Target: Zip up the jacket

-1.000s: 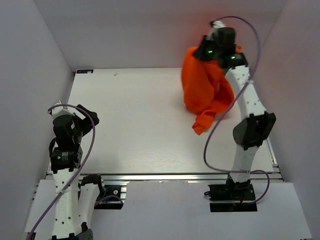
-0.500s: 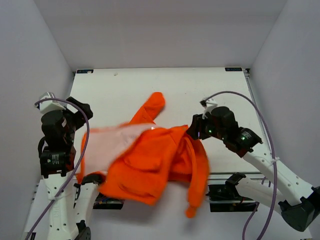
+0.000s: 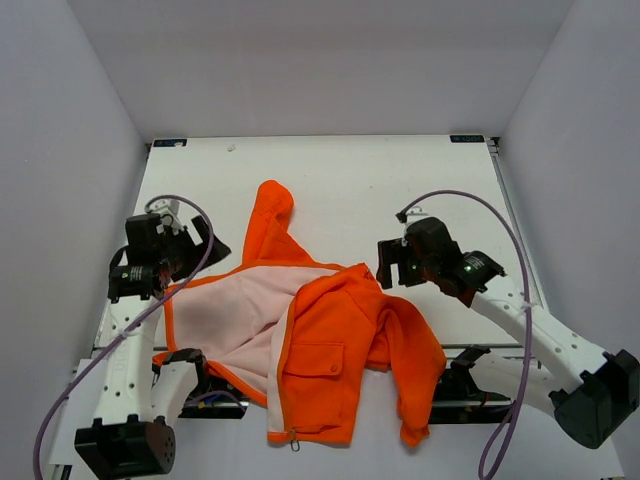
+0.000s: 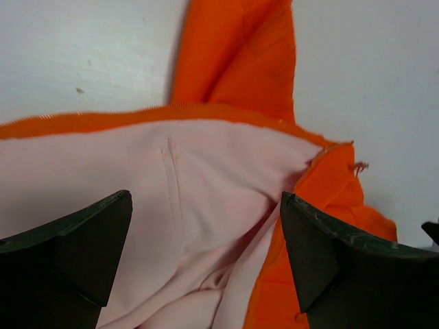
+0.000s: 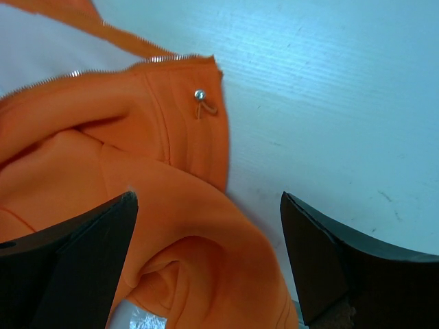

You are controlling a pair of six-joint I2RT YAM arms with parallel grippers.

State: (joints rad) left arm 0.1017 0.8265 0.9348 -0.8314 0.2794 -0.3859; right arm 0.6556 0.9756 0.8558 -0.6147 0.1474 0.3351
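The orange jacket [image 3: 335, 340] lies unzipped along the table's near edge. Its pale pink lining [image 3: 225, 315] faces up on the left, and one front panel is folded over the middle. One sleeve [image 3: 268, 212] points toward the far side; the other [image 3: 420, 395] hangs over the near edge. Light zipper teeth [image 5: 103, 70] run along the panel's edge. My left gripper [image 3: 198, 248] [image 4: 206, 197] hovers open over the lining [image 4: 206, 178]. My right gripper [image 3: 386, 264] [image 5: 207, 199] is open above an orange fold [image 5: 199, 226] and holds nothing.
The white table [image 3: 340, 180] stretches to the far wall, with small dark markers at its far corners [image 3: 168, 142] [image 3: 466, 138]. A metal rail [image 3: 470, 352] runs along the near edge, partly covered by the jacket. Grey walls close in both sides.
The right arm swung the jacket from the far right down to the near edge and let go, its jaws opening. The jacket now lies spread out. The left arm leaned in over the lining.
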